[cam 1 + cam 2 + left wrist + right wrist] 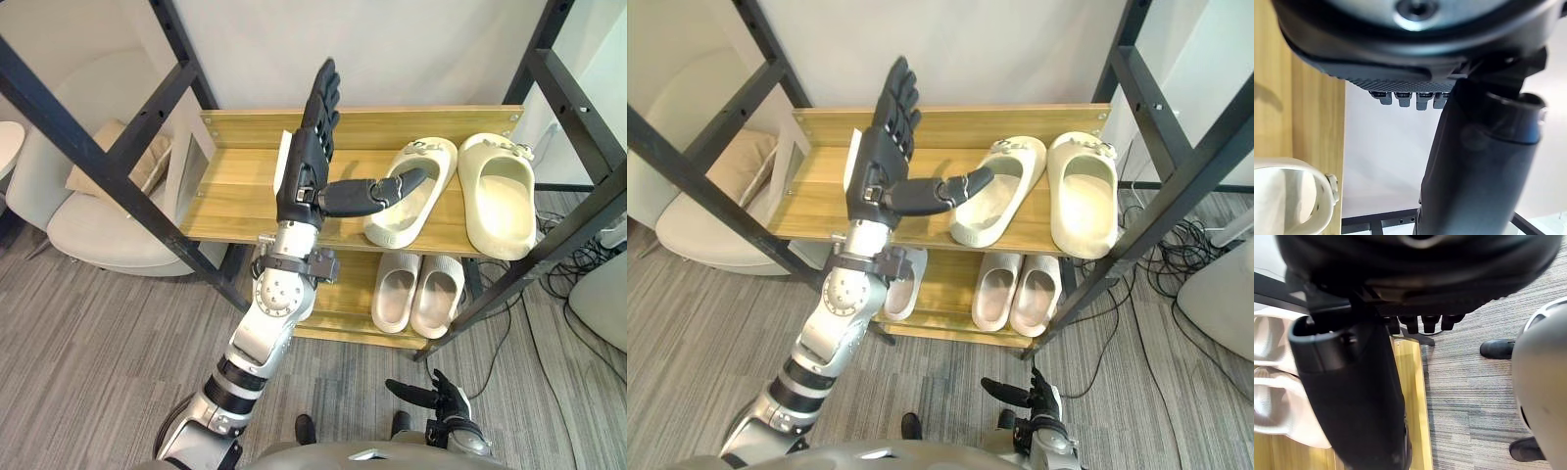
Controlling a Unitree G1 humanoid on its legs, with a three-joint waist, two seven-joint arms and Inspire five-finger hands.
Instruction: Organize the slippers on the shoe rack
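Two cream slippers lie on the wooden upper shelf of the shoe rack: one slanted, the other to its right, straight. My left hand is raised over the shelf, open, fingers straight up. Its thumb reaches sideways over the slanted slipper's opening, whose edge also shows in the left wrist view. A second pale pair sits on the lower shelf, and another slipper lies behind my left arm. My right hand hangs low near the floor, open.
Black metal posts of the rack frame cross the view on both sides. A beige armchair with a cushion stands to the left. Cables trail on the grey carpet at the right, beside a white object.
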